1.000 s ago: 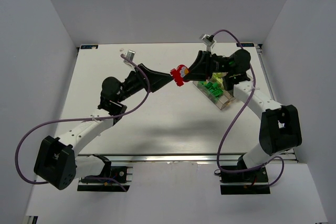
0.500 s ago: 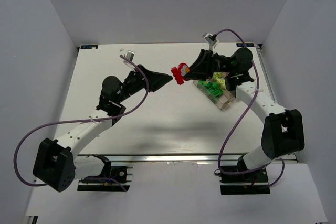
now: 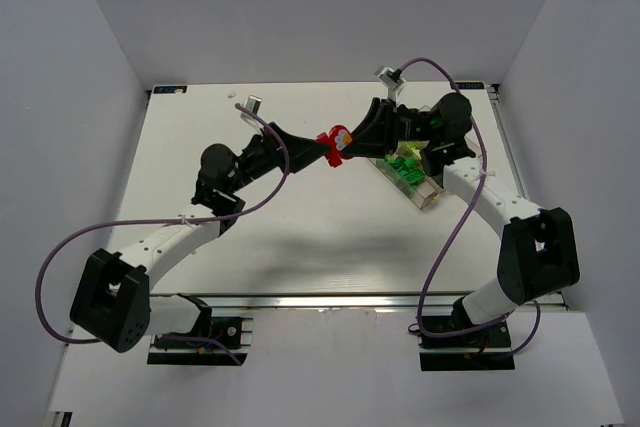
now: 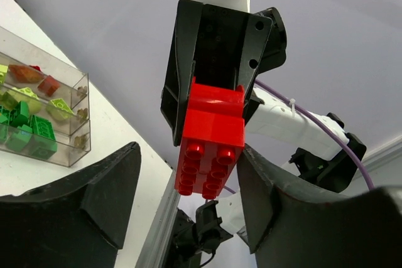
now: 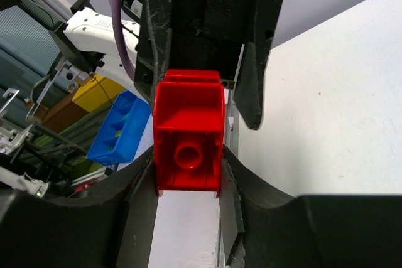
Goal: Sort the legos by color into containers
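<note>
— So, where is the red brick (image 5: 188, 136)?
— Up over the middle of the counter (image 3: 280, 217), pinched in my right pincer (image 5: 187, 169). My left pincer (image 4: 188, 155) is spread wide, a finger on either side of it.
— And the tray (image 3: 426, 195)?
— On the counter to the right, beneath my right arm, with green bricks (image 3: 405, 169) inside.

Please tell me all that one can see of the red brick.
The red brick is glossy plastic, oblong, with eight round studs in two rows and a hollow underside with one tube. It hangs above the table, clamped by the right gripper; the left gripper's open fingers flank its studded end.
</note>
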